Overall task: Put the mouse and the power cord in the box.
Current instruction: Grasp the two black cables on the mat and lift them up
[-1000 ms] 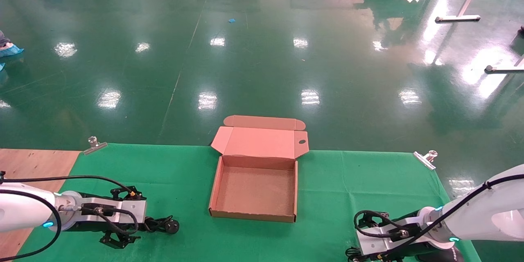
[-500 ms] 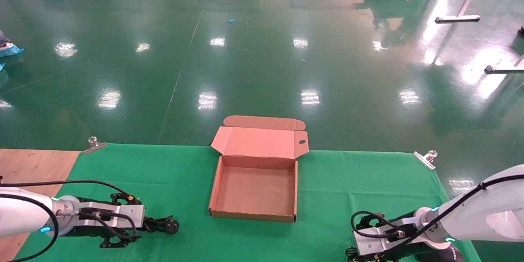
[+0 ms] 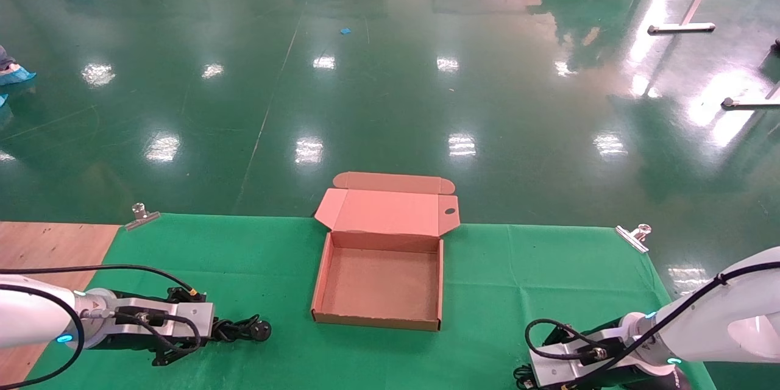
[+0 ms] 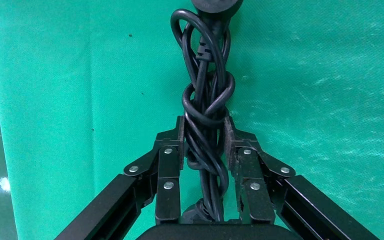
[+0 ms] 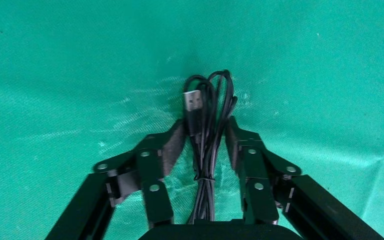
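The brown cardboard box [image 3: 375,319] lies open mid-table with its lid flap folded back. At the table's left front my left gripper [image 3: 212,331] [image 4: 204,137] is shut on the power cord [image 3: 241,329] [image 4: 207,95]. Both pads press the twisted black bundle, and the round plug [image 3: 262,329] points toward the box. Low at the right front, my right gripper [image 3: 525,378] [image 5: 205,134] is closing. Its fingers straddle the mouse's thin tied cable [image 5: 211,100], leaving only narrow gaps. The mouse [image 3: 655,382] shows only as a dark rounded shape under the right wrist.
A green cloth [image 3: 518,268] covers the table, held by metal clips at the back left [image 3: 141,215] and back right [image 3: 634,236]. Bare wood [image 3: 49,244] shows at the far left. Beyond the table's far edge is shiny green floor.
My left gripper's fingers closed from a wide spread onto the power cord, and the plug shifted slightly toward the box. My right arm barely moved.
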